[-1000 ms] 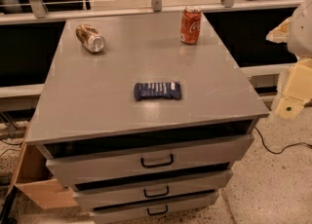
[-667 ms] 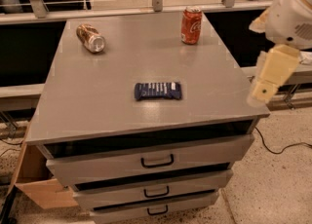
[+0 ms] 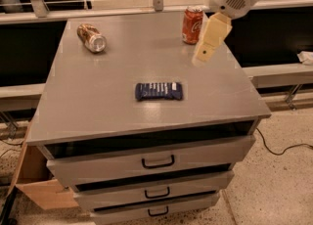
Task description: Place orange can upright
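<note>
The orange can (image 3: 91, 37) lies on its side at the back left of the grey cabinet top (image 3: 107, 101), its silver end facing the front right. My gripper (image 3: 201, 58) hangs above the back right part of the top, just in front of and to the right of the red can (image 3: 192, 25). It is far to the right of the orange can and holds nothing that I can see.
The red Coca-Cola can stands upright at the back right. A dark blue snack packet (image 3: 159, 91) lies flat near the middle of the top. Three drawers (image 3: 157, 162) sit below the top. A cardboard box (image 3: 34, 185) stands at the lower left, and a railing (image 3: 146, 9) runs behind.
My arm has swung in from the right of the cabinet, leftward and toward the back, and the gripper is now over the top near the red can. The cans and packet have not moved.
</note>
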You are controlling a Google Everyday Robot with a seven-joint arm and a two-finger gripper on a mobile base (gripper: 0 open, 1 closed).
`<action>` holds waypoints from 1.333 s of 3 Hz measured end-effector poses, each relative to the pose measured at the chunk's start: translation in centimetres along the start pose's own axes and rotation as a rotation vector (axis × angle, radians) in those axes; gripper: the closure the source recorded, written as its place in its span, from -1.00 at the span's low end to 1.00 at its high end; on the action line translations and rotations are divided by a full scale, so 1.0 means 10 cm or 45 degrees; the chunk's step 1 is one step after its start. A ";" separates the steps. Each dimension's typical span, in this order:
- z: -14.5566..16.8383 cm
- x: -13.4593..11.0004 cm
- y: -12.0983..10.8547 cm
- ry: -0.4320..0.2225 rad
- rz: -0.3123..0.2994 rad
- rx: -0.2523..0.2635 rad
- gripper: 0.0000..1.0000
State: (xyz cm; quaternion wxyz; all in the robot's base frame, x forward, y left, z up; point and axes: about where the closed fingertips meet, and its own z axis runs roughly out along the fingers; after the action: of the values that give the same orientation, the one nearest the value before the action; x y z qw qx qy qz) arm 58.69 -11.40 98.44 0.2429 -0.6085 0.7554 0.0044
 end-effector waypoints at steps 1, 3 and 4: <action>0.28 -0.63 -0.37 -0.113 0.041 0.021 -1.00; 0.31 -0.68 -0.41 -0.141 0.030 0.017 -1.00; 0.59 -1.09 -0.61 -0.245 0.050 -0.004 -1.00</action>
State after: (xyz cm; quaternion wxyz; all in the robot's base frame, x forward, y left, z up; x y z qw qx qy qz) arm 67.95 -1.20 99.03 0.3133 -0.5908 0.7403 0.0689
